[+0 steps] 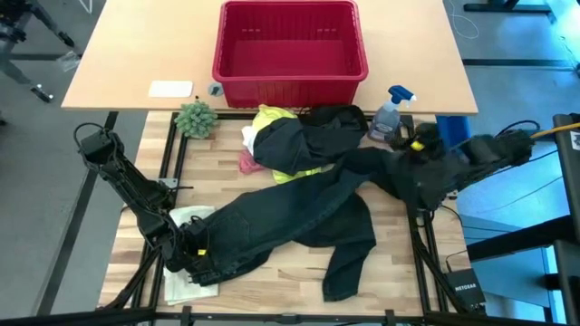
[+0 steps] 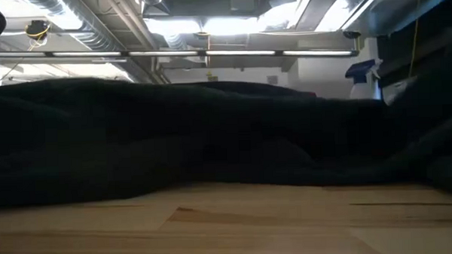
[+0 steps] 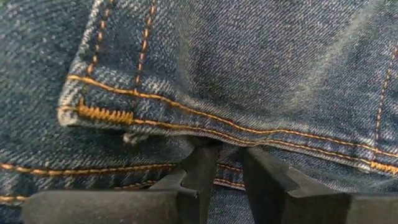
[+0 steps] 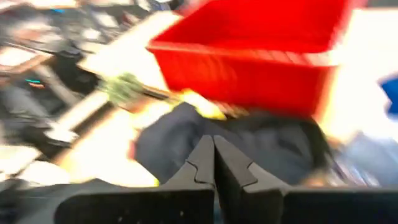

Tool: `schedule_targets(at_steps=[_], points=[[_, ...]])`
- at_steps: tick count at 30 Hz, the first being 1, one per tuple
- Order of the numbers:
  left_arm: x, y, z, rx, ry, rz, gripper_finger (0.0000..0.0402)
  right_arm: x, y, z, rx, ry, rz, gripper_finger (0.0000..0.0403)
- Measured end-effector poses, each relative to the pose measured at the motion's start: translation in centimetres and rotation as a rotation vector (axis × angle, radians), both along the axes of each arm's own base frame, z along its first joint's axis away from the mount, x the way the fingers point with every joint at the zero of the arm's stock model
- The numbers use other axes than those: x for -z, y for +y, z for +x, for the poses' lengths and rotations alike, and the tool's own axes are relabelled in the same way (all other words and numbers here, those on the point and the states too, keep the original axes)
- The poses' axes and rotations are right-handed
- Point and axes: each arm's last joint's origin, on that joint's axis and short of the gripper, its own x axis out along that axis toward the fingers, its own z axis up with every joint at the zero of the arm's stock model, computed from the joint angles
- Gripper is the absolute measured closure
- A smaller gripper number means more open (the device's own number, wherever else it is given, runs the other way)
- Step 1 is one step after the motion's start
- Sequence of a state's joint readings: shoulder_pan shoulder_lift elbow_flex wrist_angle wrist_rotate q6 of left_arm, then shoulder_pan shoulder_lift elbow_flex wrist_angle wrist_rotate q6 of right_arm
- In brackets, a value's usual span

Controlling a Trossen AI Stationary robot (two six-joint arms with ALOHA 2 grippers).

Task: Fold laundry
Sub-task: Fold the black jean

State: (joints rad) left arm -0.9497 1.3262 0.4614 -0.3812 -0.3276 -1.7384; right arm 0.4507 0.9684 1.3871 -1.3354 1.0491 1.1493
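Observation:
The dark denim trousers lie spread across the wooden table and fill the low view. A yellow T-shirt, a pink cloth and a white cloth lie bunched beyond the trousers, under another dark garment. My left gripper is at the near left, shut on the trousers' end. My right gripper hangs raised at the table's right side above dark cloth. In its wrist view its fingers are shut with nothing between them. My left gripper pinches a stitched hem of the trousers between its two fingers, which slant down onto it. The orange-stitched edge lies across the fingertips. The cloth around it rests flat on the table.
A red basket stands on the far table, with a small green plant and a spray bottle in front of it. A flat white item lies under the trousers by my left gripper. Bare wood shows along the near edge.

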Motion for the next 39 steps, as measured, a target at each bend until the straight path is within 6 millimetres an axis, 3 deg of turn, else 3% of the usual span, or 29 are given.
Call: schedule_targets(at_steps=[3, 6, 10, 14, 21, 24, 28, 30, 39], points=[[0.0, 0.0, 0.0, 0.009, -0.005, 0.007, 0.0325, -2.5, 0.0, 0.6, -0.066, -0.045, -0.060, 0.0402], [0.0, 0.0, 0.0, 0.011, -0.007, 0.011, 0.0325, -2.3, -0.5, 1.3, -0.084, 0.037, -0.044, 0.0402], [0.0, 0.1, 0.0, 0.010, -0.014, 0.020, 0.0325, 1.2, -1.8, 0.3, 0.013, 0.381, 0.109, 0.0403], [0.0, 0.1, 0.0, 0.008, -0.019, 0.023, 0.0325, 3.8, -2.7, 0.8, -0.032, 0.429, 0.170, 0.0378], [0.0, 0.1, 0.0, 0.009, -0.021, 0.026, 0.0325, 7.5, -3.5, 2.0, -0.137, 0.487, 0.353, 0.0241], [0.0, 0.1, 0.0, 0.006, -0.022, 0.027, 0.0325, 9.1, -4.1, 1.8, -0.006, 0.510, 0.394, 0.0179], [0.0, 0.1, 0.0, 0.005, -0.025, 0.026, 0.0325, 9.7, -5.6, -0.5, 0.348, 0.552, 0.349, 0.0136], [0.0, 0.1, 0.0, 0.006, -0.025, 0.027, 0.0325, 9.6, -6.1, -1.1, 0.466, 0.529, 0.355, 0.0128], [0.0, 0.1, 0.0, 0.005, -0.029, 0.031, 0.0325, 10.3, -7.6, -2.2, 0.639, 0.461, 0.521, 0.0125]])
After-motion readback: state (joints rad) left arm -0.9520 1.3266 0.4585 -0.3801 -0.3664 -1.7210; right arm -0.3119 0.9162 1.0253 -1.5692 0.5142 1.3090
